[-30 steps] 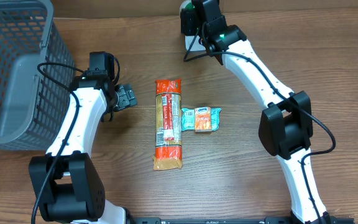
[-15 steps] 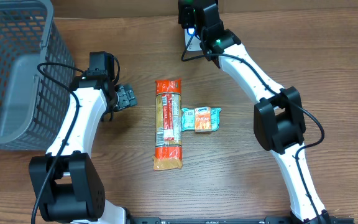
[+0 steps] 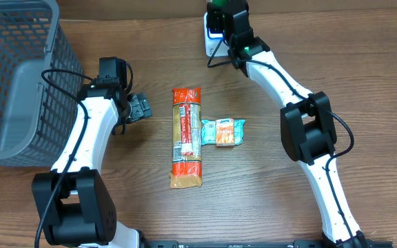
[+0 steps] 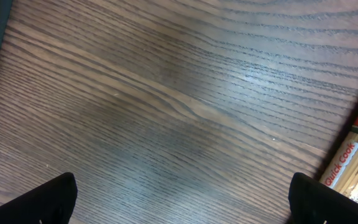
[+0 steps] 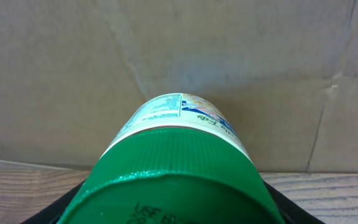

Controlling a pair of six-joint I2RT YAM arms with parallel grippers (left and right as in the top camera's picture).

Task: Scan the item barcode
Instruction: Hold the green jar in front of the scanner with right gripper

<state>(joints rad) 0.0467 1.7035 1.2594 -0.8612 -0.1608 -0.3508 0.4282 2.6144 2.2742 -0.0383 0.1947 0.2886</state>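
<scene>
My right gripper (image 5: pixel 174 213) is shut on a white jar with a green ribbed lid (image 5: pixel 179 180). The lid faces the camera and the jar's printed body (image 5: pixel 180 115) points at a cardboard wall. From overhead this gripper (image 3: pixel 225 15) sits at the table's far edge, with a bit of the green lid (image 3: pixel 216 5) showing beside it. I see no barcode. My left gripper (image 4: pixel 182 205) stands open over bare wood, nothing between its fingers (image 4: pixel 45 202). In the overhead view it (image 3: pixel 139 107) lies left of the pasta pack.
A white device (image 3: pixel 211 41) sits just under my right gripper. A long orange pasta pack (image 3: pixel 187 138) and a small blue-and-orange snack pack (image 3: pixel 223 131) lie mid-table. A grey mesh basket (image 3: pixel 12 76) fills the far left.
My right arm has swung a little at the far edge, its elbow drawing inward and the wrist shifting slightly right with the jar. The left arm has not moved.
</scene>
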